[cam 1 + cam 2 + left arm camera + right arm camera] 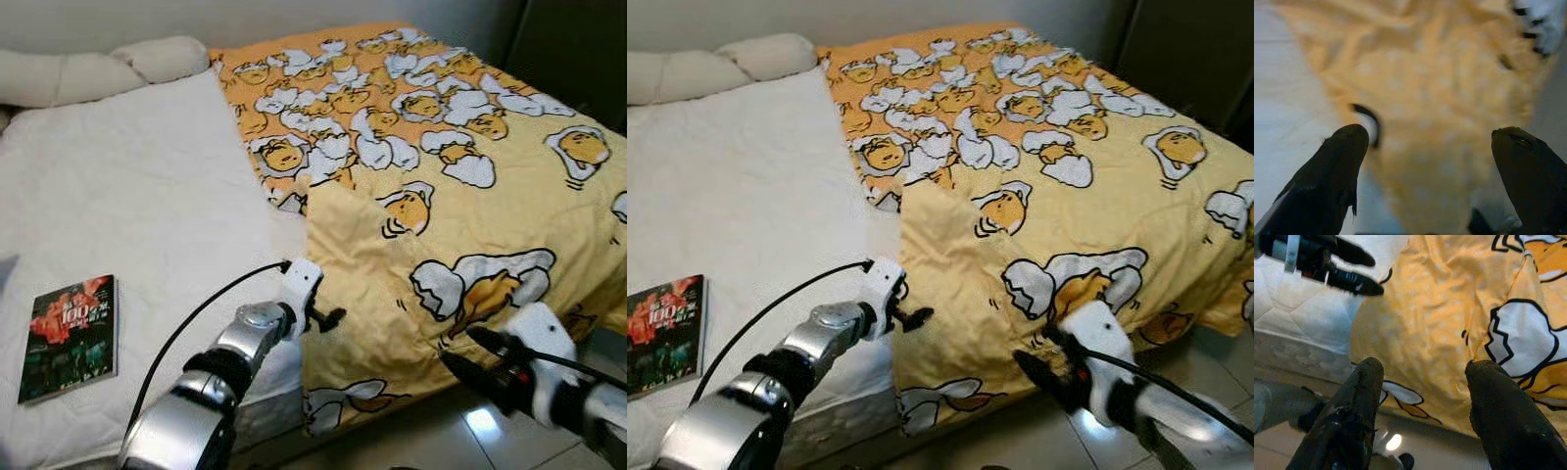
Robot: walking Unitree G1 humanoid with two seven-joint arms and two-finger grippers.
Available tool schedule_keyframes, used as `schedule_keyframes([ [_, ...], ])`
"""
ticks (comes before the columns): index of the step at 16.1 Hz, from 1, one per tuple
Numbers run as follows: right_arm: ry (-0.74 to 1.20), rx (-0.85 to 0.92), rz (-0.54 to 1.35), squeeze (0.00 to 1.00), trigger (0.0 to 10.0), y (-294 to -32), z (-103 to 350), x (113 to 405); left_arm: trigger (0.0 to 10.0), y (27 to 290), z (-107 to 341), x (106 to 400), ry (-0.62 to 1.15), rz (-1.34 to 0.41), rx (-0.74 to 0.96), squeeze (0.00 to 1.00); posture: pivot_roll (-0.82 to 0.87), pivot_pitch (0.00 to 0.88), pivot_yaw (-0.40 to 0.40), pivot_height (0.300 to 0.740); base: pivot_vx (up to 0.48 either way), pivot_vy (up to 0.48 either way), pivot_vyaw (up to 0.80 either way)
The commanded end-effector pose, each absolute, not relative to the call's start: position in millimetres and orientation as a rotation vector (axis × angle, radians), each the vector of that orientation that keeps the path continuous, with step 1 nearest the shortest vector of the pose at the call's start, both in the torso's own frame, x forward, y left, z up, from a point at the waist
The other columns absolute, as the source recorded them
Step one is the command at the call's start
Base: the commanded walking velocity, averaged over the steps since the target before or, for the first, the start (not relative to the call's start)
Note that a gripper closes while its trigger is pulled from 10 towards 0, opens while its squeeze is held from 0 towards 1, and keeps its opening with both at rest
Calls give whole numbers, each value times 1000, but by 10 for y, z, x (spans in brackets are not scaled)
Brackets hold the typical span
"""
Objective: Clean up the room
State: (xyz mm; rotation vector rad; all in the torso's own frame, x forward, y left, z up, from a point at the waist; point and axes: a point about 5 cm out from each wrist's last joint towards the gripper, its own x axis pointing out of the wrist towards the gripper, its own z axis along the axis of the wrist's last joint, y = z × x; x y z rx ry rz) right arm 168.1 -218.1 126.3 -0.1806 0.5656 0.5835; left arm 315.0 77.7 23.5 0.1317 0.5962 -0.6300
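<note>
Soft matt cloth duvet, quilted white mattress, glossy paper book, shiny tiled floor

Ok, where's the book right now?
The book lies flat on the white mattress, on the robot's left, left of the left end effector.

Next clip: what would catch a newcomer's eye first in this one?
The yellow blanket printed with cartoon eggs, covering the right part of the bed and hanging over its near edge, leaving the white mattress bare on the left. Both claws are open at that near edge: the left claw by the blanket's folded corner, the right claw lower down. A dark book lies on the mattress at the left, and pillows lie at the head.
</note>
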Motion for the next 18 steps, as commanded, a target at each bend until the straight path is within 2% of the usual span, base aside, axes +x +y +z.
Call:
schedule_keyframes([
  [1,564,-177,604,0,10000,-2170,1331,1645,10000,833,247,3190,587,-585,175,0,-278,50,86,740,0,0,0],
  [3,605,-164,655,0,10000,-2157,1350,1540,10000,874,253,3219,586,-519,151,0,-286,68,87,740,0,0,0],
  [8,631,-150,676,0,10000,-2145,1426,1452,10000,728,80,3045,668,-538,52,0,-330,112,77,740,0,0,0],
  [10,651,-145,701,0,10000,-2122,1443,1379,10000,723,25,2997,688,-527,81,0,-336,128,68,740,0,0,0],
  [13,670,-134,730,0,10000,-2096,1485,1301,10000,804,-43,2961,706,-461,159,0,-344,156,56,740,0,0,0],
  [18,688,-113,731,0,10000,-2071,1475,1244,10000,951,56,3083,602,-283,115,0,-329,154,59,740,0,0,0],
])
